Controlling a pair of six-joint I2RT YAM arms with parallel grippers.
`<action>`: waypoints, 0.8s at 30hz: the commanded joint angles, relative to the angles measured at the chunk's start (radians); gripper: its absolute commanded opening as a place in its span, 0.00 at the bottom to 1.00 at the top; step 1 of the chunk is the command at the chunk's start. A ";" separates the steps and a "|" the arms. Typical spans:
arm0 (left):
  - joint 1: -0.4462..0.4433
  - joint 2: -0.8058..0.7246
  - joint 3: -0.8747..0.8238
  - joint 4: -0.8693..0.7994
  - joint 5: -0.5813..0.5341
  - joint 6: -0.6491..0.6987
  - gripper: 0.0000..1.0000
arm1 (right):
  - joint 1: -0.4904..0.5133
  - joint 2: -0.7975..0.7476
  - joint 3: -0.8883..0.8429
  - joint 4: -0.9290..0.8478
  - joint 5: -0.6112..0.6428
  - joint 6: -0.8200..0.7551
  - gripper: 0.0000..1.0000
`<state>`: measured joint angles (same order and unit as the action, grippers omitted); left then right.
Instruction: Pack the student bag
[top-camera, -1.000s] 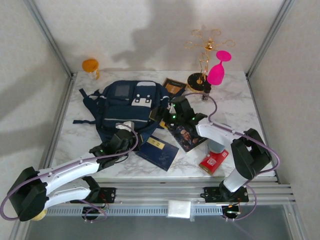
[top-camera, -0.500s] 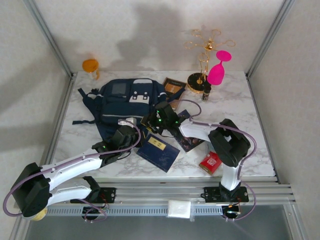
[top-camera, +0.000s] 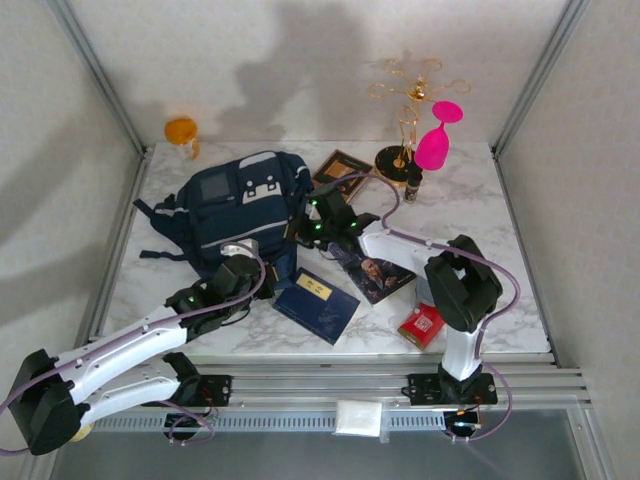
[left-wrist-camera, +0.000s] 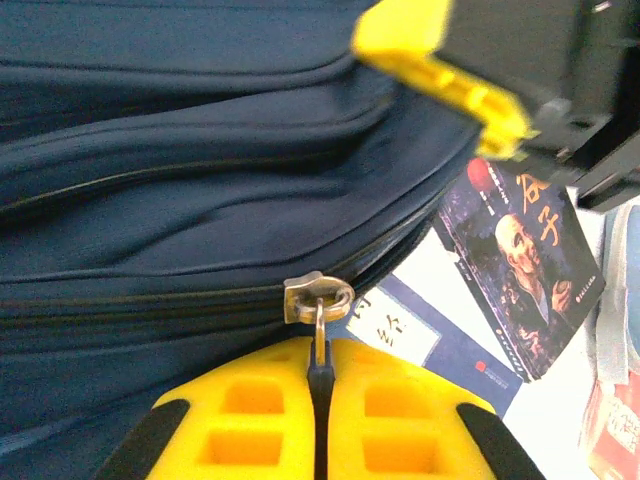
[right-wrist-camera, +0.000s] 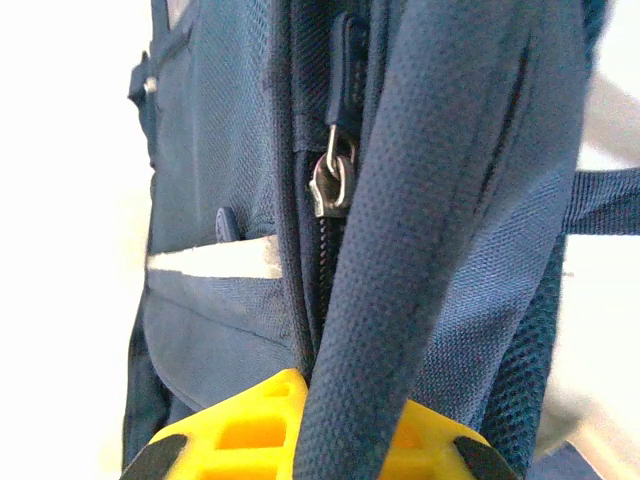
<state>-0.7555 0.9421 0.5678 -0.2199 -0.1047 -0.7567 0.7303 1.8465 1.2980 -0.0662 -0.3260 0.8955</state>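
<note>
Student bag (top-camera: 235, 205) sits on the marble table (top-camera: 490, 230), left of ctr, dark straps trailing off its left side. Left gripper (top-camera: 238, 277) is at the bag's near edge. Right gripper (top-camera: 312, 222) is against its right side, arm reaching in from the right.

Left wrist view: jaws closed narrow on the zip pull (left-wrist-camera: 318, 350), both yellow fingers (left-wrist-camera: 250, 410) pressed together w/ the thin tab pinched btw them. The silver slider (left-wrist-camera: 318, 297) sits just past the tips on the bag's zip line. A yellow finger at the top right of that view is prob. the right gripper's, but it's blurred.

Right wrist view: jaws closed on a fold of the bag's fabric, which runs up from btw the yellow fingers (right-wrist-camera: 235, 430). A second zip slider (right-wrist-camera: 332, 185) hangs just left of the fold.

Other items:
- Blue notebook (top-camera: 318, 303): just near-right of the bag, btw the two arms.
- Book w/ a man's face on the cover (top-camera: 378, 275): right of the notebook, partly under the right arm.
- Red box (top-camera: 422, 325): near edge, by the right arm.
- Far side: dark framed item (top-camera: 340, 168), gold wire stand (top-camera: 405, 95), pink goblet (top-camera: 437, 140) & a small dark bottle (top-camera: 412, 183).
- Orange cup (top-camera: 182, 133): far left corner.
</note>
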 joint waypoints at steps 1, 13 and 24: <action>0.020 -0.024 0.012 -0.099 -0.027 -0.019 0.00 | -0.125 -0.049 0.017 0.016 0.023 -0.168 0.00; 0.108 -0.029 -0.045 0.037 0.076 0.012 0.00 | -0.157 -0.009 0.113 -0.139 0.017 -0.228 0.38; 0.107 0.040 -0.025 0.145 0.093 0.006 0.00 | 0.016 -0.278 -0.231 -0.065 0.067 0.074 0.85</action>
<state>-0.6563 0.9813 0.5240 -0.1528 -0.0364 -0.7601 0.6884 1.5864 1.1183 -0.1905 -0.2668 0.8352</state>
